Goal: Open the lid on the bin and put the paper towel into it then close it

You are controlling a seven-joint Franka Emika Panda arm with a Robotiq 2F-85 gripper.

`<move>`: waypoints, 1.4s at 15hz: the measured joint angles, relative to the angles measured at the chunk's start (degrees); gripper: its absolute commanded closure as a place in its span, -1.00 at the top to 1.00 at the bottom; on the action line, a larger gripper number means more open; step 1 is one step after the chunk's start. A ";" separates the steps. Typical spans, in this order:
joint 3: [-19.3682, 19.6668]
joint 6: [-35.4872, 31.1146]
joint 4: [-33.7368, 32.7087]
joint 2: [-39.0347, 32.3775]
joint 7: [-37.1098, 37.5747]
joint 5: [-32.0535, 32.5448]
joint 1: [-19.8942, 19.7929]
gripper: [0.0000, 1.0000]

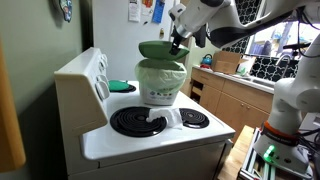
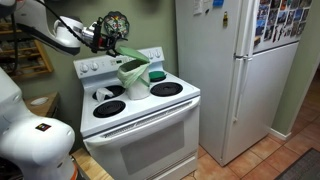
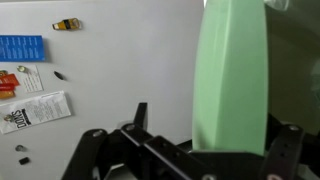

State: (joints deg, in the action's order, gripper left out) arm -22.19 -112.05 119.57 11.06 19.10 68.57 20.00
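Note:
The bin [image 1: 160, 85] [image 2: 134, 90], a white tub with a pale bag liner, stands in the middle of the stove top. Its pale-green lid [image 1: 157, 49] [image 2: 129, 70] is tilted up over the rim, dark underside showing. My gripper [image 1: 177, 42] [image 2: 116, 50] is at the lid's raised edge. In the wrist view the lid [image 3: 232, 75] fills the space between the spread fingers of the gripper [image 3: 215, 128]; the jaws stand open around it. A small white wad, probably the paper towel [image 1: 166, 118] [image 2: 106, 91], lies on the stove by the burners.
The white stove [image 1: 150, 140] [image 2: 140, 125] has black coil burners and a rear control panel [image 1: 100, 75]. A white fridge [image 2: 230, 70] [image 3: 110, 60] with papers and magnets stands beside it. A flat dark-green disc [image 2: 157, 76] lies next to the bin. Wooden cabinets [image 1: 230, 95] stand behind.

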 measured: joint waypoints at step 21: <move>3.67 4.51 -8.64 -0.67 4.87 2.50 -5.00 1.00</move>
State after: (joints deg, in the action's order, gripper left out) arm -18.51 -107.54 110.93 10.39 23.97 71.07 15.00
